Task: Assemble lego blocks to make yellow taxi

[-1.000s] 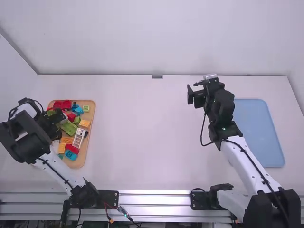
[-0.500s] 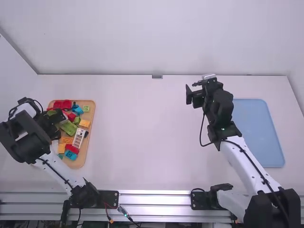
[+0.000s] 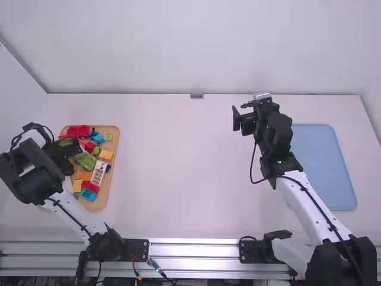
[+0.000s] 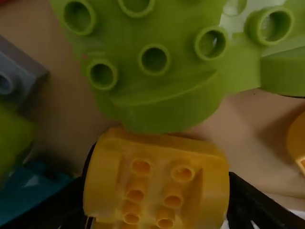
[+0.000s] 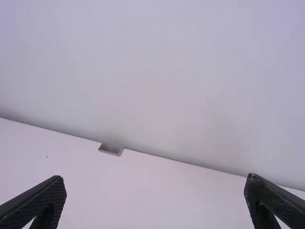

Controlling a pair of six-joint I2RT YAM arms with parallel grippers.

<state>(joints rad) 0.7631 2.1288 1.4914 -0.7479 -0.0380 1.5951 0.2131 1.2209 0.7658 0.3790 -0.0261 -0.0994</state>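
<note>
Landmark: wooden tray (image 3: pixel 95 205), left part of the table. Left gripper (image 3: pixel 75 156) was down over the tray's left side. In its wrist view, the left gripper (image 4: pixel 157 195) was closing on a yellow block (image 4: pixel 157 148), one finger on each side; couldn't tell if the block was clear of the tray's floor. A big green studded block (image 4: pixel 157 90) was right by it, on the tray, with a grey block (image 4: pixel 16 67) and a teal block (image 4: pixel 31 191) near.

Right gripper (image 3: pixel 239 112) was well to the right of the tray and farther from the camera, fingers spread, nothing between them.

Other stuff on the tray: red blocks (image 3: pixel 78 131) at its far end, blue pieces (image 3: pixel 96 137) just beside those, small light green block (image 3: pixel 108 136) near its far right corner, orange-yellow block (image 3: pixel 106 155) by its right edge, white piece (image 3: pixel 98 174) near the right edge too, lower red block (image 3: pixel 90 186) and light blue block (image 3: pixel 88 195) toward its near end. Blue mat (image 3: pixel 324 167) lay well to the right of the tray.
</note>
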